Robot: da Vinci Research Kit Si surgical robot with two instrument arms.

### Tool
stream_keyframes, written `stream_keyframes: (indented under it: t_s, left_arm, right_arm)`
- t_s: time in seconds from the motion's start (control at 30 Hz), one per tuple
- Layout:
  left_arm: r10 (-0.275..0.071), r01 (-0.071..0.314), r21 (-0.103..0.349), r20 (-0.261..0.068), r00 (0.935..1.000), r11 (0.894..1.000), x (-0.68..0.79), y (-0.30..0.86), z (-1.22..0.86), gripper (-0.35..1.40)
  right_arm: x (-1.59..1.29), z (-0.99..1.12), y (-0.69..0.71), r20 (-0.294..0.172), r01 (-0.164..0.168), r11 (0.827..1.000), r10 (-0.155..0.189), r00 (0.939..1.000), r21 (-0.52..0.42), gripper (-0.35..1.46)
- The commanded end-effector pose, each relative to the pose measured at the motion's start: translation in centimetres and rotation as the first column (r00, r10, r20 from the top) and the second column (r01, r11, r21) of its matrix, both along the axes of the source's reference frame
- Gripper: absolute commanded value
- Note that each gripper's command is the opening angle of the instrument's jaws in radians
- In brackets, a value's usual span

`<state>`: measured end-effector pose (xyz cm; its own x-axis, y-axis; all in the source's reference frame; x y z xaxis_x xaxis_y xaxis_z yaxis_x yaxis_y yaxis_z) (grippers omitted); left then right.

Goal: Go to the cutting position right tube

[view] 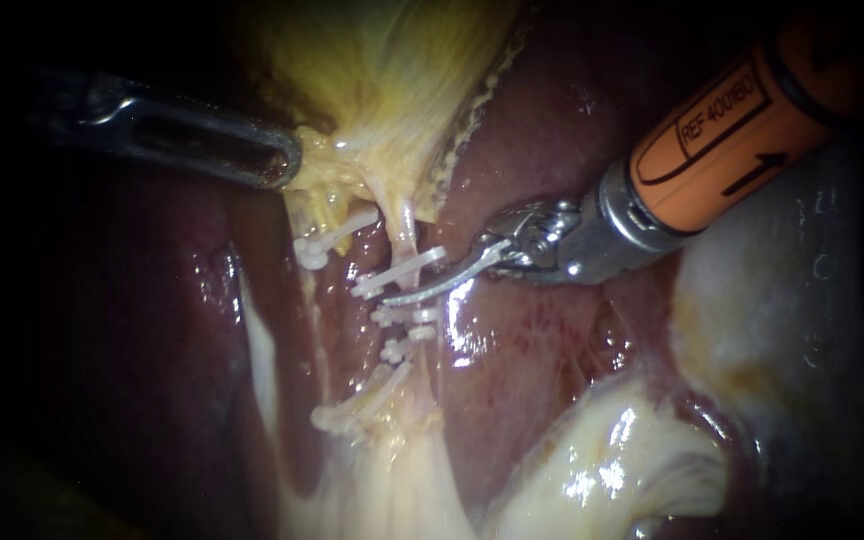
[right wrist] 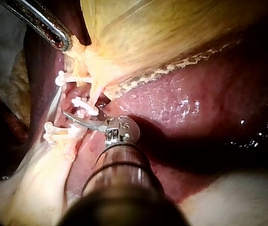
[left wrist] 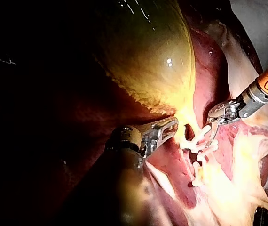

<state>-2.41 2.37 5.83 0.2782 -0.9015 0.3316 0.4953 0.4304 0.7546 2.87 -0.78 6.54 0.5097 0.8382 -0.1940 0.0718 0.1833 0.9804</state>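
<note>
The yellow gallbladder [view: 382,70] hangs above two pale tubes that carry white clips. My left instrument [view: 287,165] comes in from the left, and its jaws are shut on the gallbladder's lower end, holding it up; the left wrist view shows that same grip by the left instrument [left wrist: 171,125]. The right instrument [view: 402,295], on an orange shaft, reaches in with thin curved blades. They stand slightly open against the right tube [view: 407,240], just below its upper clip [view: 402,270] and above the lower clips [view: 402,318]. Only one blade shows in full; the right instrument [right wrist: 68,114] lies between those clips.
The dark red liver [view: 542,340] surrounds the tubes. The left tube [view: 324,215] has one clip [view: 317,248] near the gallbladder and another [view: 352,410] lower down. Pale fatty tissue [view: 602,470] lies at the lower right.
</note>
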Motion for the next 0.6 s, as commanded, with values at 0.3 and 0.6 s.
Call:
stream_keyframes:
  t_s: [0.3, 0.6]
  left_arm:
    - [-0.001, 0.001, 0.0, -0.001, 1.0, 1.0, -0.01, 0.0, 0.01, -0.35]
    - [-0.001, 0.001, 0.0, -0.001, 1.0, 1.0, -0.01, 0.0, 0.01, -0.35]
  right_arm:
    - [0.21, 0.06, -0.12, -0.012, -0.012, 1.0, 0.012, 0.9998, 0.0, 1.22]
    - [0.43, 0.02, -0.2, -0.138, -0.05, 0.996, 0.039, 0.9897, -0.08, 1.32]
